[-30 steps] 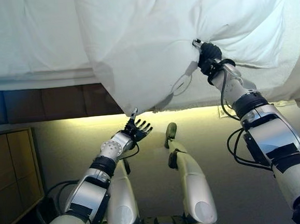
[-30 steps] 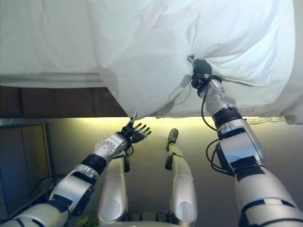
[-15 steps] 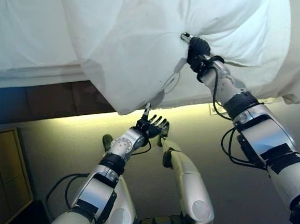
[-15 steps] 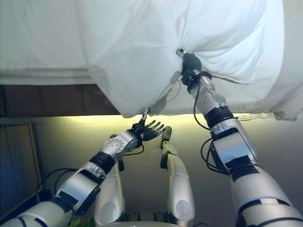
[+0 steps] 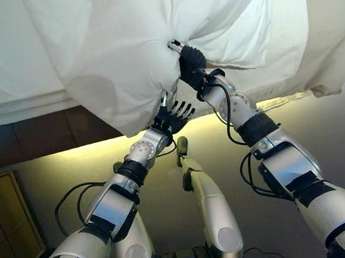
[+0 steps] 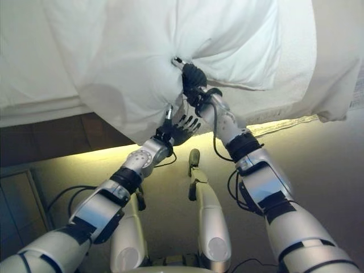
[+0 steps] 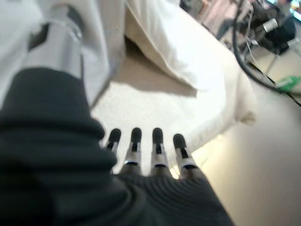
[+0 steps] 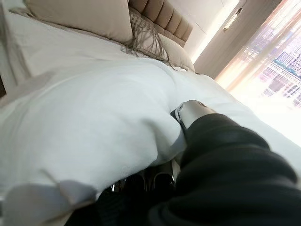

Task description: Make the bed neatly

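Observation:
A white duvet [image 5: 125, 61] hangs off the bed's near edge in a puffed fold. My right hand [image 5: 191, 65] is shut on a bunched pinch of it, with creases radiating from the grip. In the right wrist view the duvet [image 8: 94, 117] bulges over the fingers and the thumb [image 8: 190, 110] shows, with the dark fingers partly in view below. My left hand [image 5: 172, 116] is open just below the right one, its thumb up against the hanging duvet and its straight fingers clear of it.
The white mattress sheet [image 5: 6, 70] lies at the left above a dark bed base [image 5: 42, 139]. A cream cover [image 5: 314, 34] drapes at the right. A wooden cabinet [image 5: 7, 231] stands lower left. Pillows [image 8: 84, 19] and a padded headboard [image 8: 164, 19] are at the bed's far end.
The view has shifted. My right hand has pulled the bunched duvet leftward, and my left hand has risen from below the hanging corner to just under the right hand.

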You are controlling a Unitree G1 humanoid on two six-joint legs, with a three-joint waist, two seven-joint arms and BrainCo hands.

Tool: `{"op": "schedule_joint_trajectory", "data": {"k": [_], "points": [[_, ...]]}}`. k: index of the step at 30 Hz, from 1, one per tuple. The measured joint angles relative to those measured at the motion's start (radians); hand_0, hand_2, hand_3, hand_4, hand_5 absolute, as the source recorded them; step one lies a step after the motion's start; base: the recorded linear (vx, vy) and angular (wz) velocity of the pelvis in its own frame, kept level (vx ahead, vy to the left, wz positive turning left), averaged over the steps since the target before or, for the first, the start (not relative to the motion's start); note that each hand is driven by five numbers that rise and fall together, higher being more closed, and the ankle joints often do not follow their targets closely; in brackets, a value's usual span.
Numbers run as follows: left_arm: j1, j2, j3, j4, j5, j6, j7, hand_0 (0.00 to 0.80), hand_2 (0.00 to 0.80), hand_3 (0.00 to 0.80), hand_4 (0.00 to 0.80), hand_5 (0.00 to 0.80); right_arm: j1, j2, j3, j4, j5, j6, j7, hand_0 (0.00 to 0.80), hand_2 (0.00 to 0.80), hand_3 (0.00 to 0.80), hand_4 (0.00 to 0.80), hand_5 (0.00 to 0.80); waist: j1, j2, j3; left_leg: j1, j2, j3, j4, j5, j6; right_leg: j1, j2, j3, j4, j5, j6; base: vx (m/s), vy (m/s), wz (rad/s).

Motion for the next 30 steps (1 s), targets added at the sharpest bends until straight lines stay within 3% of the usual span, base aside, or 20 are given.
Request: {"op": "schedule_joint_trajectory", "data": {"k": [12, 21, 30], "points": [[-0.003, -0.066, 0.091, -0.007, -0.01, -0.165, -0.138, 0.0, 0.0, 0.0, 0.0, 0.0, 0.065, 0.015, 0.014, -0.152, 0.031, 0.011, -0.023, 0.8, 0.8, 0.8, 0.8, 0.8, -0.003, -0.001, 0.0, -0.02, 0.002, -0.001, -0.001, 0.0, -0.001, -0.021, 0.002, 0.0, 0.0, -0.003, 0.003, 0.0, 0.0, 0.0], [0.002, -0.132, 0.156, -0.068, -0.013, -0.442, -0.133, 0.0, 0.0, 0.0, 0.0, 0.0, 0.095, 0.033, 0.013, -0.179, 0.029, -0.005, -0.075, 0.8, 0.8, 0.8, 0.8, 0.8, 0.001, -0.033, -0.001, -0.02, 0.006, -0.01, -0.011, 0.003, -0.006, -0.017, -0.001, -0.016, 0.001, -0.006, -0.001, 0.001, -0.018, 0.03], [0.039, -0.179, 0.174, -0.17, -0.034, -0.59, -0.133, 0.0, 0.0, 0.0, 0.0, 0.0, 0.14, 0.033, -0.003, -0.179, 0.029, -0.024, -0.079, 0.8, 0.8, 0.8, 0.8, 0.8, 0.005, -0.039, -0.001, -0.005, 0.003, -0.054, -0.013, 0.006, -0.009, 0.018, -0.007, -0.056, 0.025, -0.03, -0.003, 0.007, -0.026, 0.13]]}}
